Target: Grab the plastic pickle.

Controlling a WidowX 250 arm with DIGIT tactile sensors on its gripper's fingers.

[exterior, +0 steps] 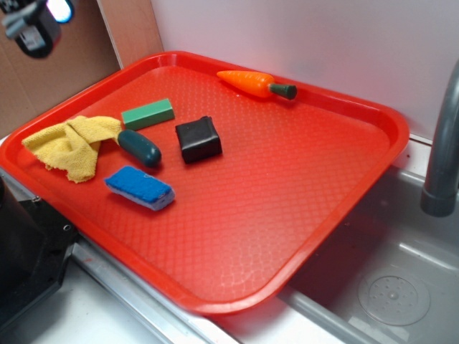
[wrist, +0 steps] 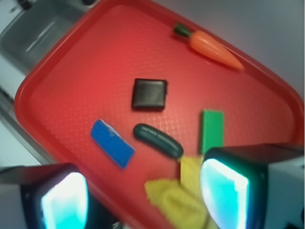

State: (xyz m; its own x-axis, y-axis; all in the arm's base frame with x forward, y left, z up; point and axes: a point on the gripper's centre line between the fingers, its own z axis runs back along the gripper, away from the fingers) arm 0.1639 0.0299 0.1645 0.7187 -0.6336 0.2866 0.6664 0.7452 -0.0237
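Teal-green plastic pickle (wrist: 157,140) on red tray (wrist: 71,71), claw (wrist: 145,195) raised above, spread open, empty

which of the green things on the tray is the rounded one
The plastic pickle, dark teal, glossy and oblong with rounded ends, lying between the yellow cloth and the black block. The green block is lighter and flat-sided.

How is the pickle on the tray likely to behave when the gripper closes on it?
The pickle looks smooth and glossy, so it may slip between the fingers. Its rounded, oblong shape suggests it could roll on the tray if nudged. It probably stays stiff.
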